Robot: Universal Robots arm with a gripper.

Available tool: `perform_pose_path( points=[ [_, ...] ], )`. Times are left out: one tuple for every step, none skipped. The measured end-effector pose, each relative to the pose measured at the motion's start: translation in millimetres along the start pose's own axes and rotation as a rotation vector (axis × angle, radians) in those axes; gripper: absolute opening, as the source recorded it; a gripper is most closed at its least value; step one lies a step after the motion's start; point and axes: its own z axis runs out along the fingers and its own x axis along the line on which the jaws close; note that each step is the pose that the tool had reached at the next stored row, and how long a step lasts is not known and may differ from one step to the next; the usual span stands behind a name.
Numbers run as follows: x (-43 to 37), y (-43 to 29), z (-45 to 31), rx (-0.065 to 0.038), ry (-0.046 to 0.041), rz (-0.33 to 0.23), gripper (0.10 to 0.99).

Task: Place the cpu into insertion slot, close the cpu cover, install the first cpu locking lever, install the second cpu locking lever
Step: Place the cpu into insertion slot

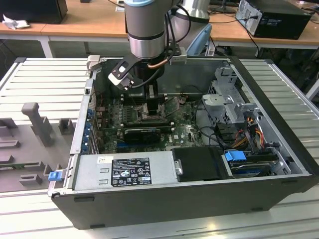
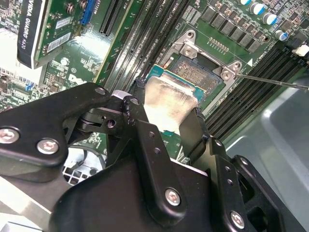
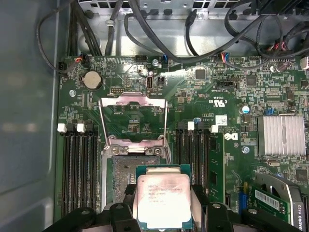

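One arm (image 1: 144,30) vertical inside computer case (image 1: 164,194); hand (image 2: 168,110) clamping cpu (image 3: 163,200) just beside insertion slot (image 3: 123,175).

Print is there, not transcribing. Black sticker label (image 1: 130,172) on power supply (image 1: 92,174). White lettering on graphics card (image 2: 30,29) edge. Faint etched lines on cpu (image 3: 163,200) face. White silkscreen marks on motherboard (image 3: 227,104).

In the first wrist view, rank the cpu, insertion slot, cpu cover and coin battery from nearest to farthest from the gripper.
1. cpu, held in the gripper.
2. insertion slot, partly hidden behind the cpu.
3. cpu cover, open beyond the slot.
4. coin battery, past the cover.
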Motion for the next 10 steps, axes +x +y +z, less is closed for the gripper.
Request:
perform_pose_path(
  points=[
    [0.1, 0.0, 0.5, 0.000, 0.0002, 0.000, 0.529],
    [1.5, -0.2, 0.7, 0.000, 0.0000, 0.000, 0.529],
    [3.7, -0.1, 0.8, 0.000, 0.0000, 0.000, 0.529],
    [4.8, -0.2, 0.9, 0.000, 0.0000, 0.000, 0.529],
    [6.0, -0.2, 1.1, 0.000, 0.0000, 0.000, 0.529],
    [6.6, -0.2, 1.3, 0.000, 0.0001, 0.000, 0.529],
    [6.8, -0.2, 1.6, 0.000, 0.0000, 0.000, 0.529],
    [6.9, -0.3, 1.8, 0.000, -0.0002, 0.001, 0.529],
    [6.9, -0.3, 2.1, 0.000, -0.0002, 0.002, 0.529],
    [6.9, -0.3, 2.2, 0.000, -0.0002, 0.002, 0.529]
  ],
)
